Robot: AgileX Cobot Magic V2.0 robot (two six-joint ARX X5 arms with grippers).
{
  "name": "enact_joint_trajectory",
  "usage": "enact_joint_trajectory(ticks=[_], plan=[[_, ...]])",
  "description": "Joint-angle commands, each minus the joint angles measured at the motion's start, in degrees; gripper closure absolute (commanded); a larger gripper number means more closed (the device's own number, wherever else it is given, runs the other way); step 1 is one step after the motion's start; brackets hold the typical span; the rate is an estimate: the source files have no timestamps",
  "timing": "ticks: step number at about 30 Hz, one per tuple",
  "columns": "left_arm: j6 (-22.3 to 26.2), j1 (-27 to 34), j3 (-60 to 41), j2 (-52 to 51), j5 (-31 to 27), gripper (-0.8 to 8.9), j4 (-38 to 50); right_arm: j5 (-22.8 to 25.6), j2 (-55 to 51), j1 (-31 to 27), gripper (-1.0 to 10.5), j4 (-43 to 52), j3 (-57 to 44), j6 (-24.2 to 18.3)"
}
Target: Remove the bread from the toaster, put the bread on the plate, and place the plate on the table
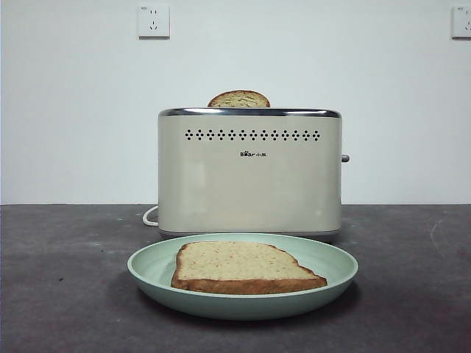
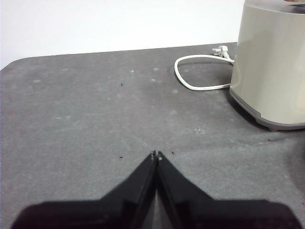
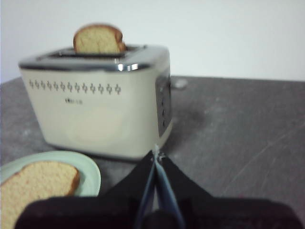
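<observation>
Chrome-rimmed glossy toaster [image 1: 249, 180], matt (mottled) table [image 1: 59, 294]

1. The toaster [image 1: 249, 173] stands upright on the table [image 1: 59, 294], near the table's far edge and about midway along it, its long side facing the camera.
2. A slice [image 1: 239, 99] pokes up from the toaster's top; its pale face and domed brown crust show above the chrome rim.
3. A lever [image 1: 344, 158] sticks out of the toaster's right end.
4. A white cord [image 1: 149, 216] loops on the table at the toaster's lower left.
5. The plate [image 1: 243, 294] rests on the table just in front of the toaster, towards the near edge.
6. The bread [image 1: 246, 266] lies flat in the plate.
7. Two wall sockets [image 1: 153, 20] sit high on the white wall.
</observation>
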Motion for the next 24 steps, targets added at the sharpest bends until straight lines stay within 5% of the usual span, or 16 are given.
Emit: enact_joint_trajectory(ticks=[1, 24], plan=[[-0.39, 0.20, -0.72, -0.07, -0.24, 8.17, 0.31, 0.31, -1.73, -0.02, 9.5, 0.85, -2.62, 0.42], [-0.39, 0.20, -0.72, -0.07, -0.24, 8.17, 0.31, 0.15, -2.67, 0.02, 9.5, -3.26, -4.68, 0.37]])
